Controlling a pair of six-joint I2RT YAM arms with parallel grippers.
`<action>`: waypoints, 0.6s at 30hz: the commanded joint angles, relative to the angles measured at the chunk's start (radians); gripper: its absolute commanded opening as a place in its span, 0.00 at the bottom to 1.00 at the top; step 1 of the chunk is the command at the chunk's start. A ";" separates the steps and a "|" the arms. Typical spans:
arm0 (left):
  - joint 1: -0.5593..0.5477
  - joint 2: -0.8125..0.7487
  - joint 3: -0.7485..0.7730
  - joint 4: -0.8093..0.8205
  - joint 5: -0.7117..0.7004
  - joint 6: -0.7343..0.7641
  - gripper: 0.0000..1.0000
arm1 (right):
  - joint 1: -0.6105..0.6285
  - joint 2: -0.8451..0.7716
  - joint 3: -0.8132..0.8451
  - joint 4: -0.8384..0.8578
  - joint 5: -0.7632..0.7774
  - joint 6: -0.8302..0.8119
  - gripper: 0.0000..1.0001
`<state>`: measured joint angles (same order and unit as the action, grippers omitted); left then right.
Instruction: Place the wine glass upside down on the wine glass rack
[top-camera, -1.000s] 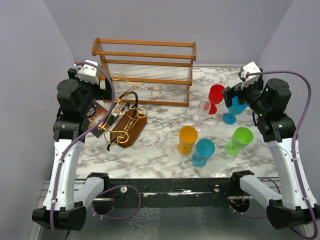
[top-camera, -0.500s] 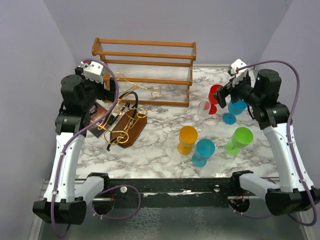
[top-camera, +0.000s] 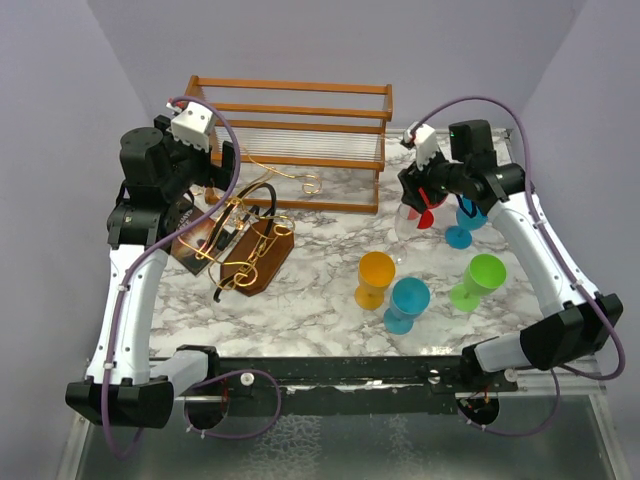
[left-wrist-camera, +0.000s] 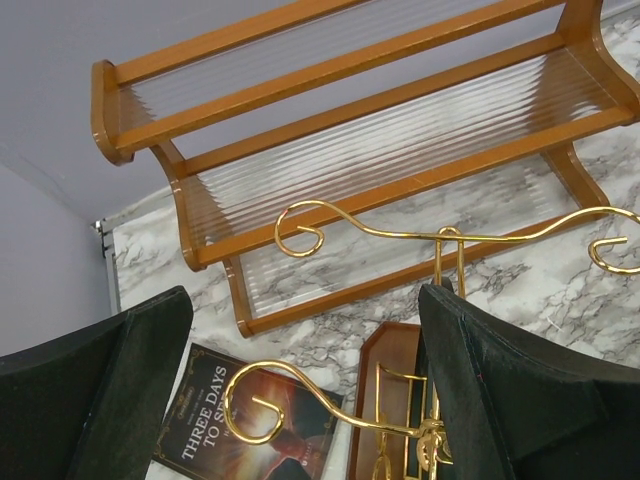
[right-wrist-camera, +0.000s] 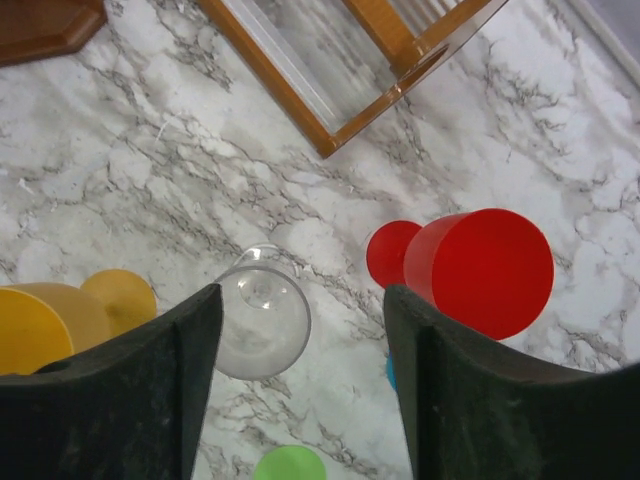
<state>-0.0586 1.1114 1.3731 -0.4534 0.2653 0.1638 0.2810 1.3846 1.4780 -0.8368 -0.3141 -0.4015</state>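
The right gripper (right-wrist-camera: 300, 305) hung open above the marble table (right-wrist-camera: 150, 150), jaws spread wide over the clear wine glass (right-wrist-camera: 262, 325). The glass stood between the red cup (right-wrist-camera: 478, 272) and the yellow one (right-wrist-camera: 40, 325), apart from both, with bare marble toward the wooden frame (right-wrist-camera: 330, 110). The left gripper (left-wrist-camera: 305, 300) was open too, above the gold wire rack (top-camera: 255, 262), whose curled arms ended near the frame's edge; a book (left-wrist-camera: 250, 420) lay just beside its base
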 joint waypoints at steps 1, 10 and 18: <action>0.006 0.010 0.036 -0.019 0.018 0.010 0.99 | 0.033 0.065 0.056 -0.109 0.128 0.009 0.58; 0.006 0.012 0.036 -0.021 0.012 0.012 0.99 | 0.037 0.105 0.067 -0.142 0.161 0.009 0.44; 0.006 0.013 0.037 -0.018 0.009 0.015 0.99 | 0.035 0.136 0.062 -0.157 0.171 0.003 0.29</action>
<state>-0.0589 1.1263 1.3838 -0.4824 0.2649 0.1715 0.3130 1.4986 1.5177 -0.9752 -0.1680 -0.3977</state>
